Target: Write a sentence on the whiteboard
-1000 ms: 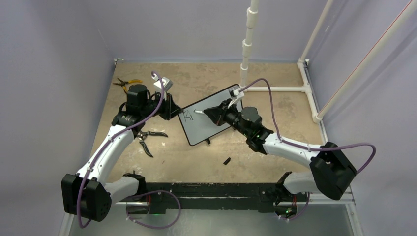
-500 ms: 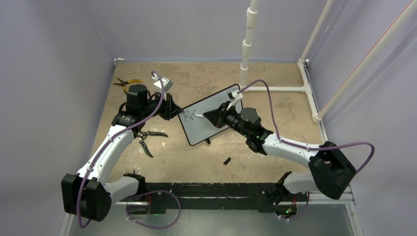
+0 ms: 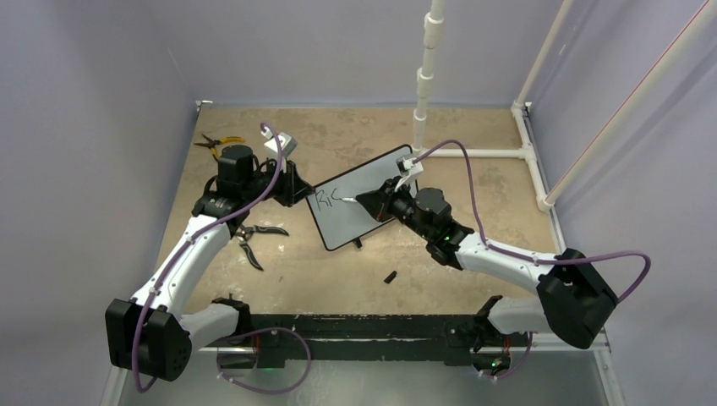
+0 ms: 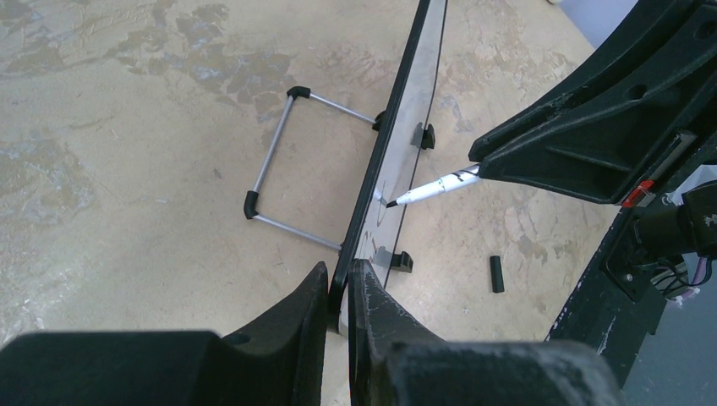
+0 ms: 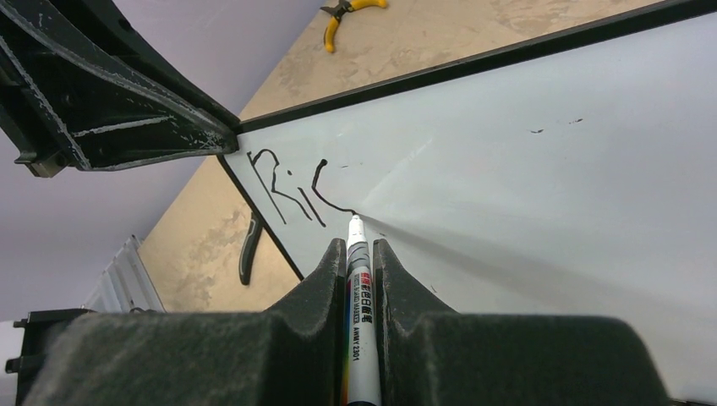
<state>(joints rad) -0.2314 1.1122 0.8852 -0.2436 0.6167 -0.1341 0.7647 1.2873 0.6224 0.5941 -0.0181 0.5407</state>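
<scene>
While the whiteboard [image 3: 347,224] is standing propped and tilted near the middle of the table [image 3: 355,127], between the two arms, the step in hand is judged to be the lettering of the first word. The left gripper [image 4: 338,279] is pinching the board's edge, jaws pressed onto the frame. The right gripper [image 5: 361,249] is clamping the marker [image 5: 356,237], whose tip is touching the white face. The sentence [image 5: 287,190] is reading only "Ri" plus one curved stroke, near the held edge, so most of the task is judged to be outstanding. To do this well, the right arm is needing light, even tip pressure and a steady run along the same slant, with the left claw bracing the edge against rocking. The right wrist view alone is showing the strokes legibly; the top view is giving only a small scrawl. The left wrist view alone is showing the wire stand [image 4: 279,169] behind the board and the tip contact edge-on. A small black cap [image 4: 496,273] is lying loose near the board's feet.
</scene>
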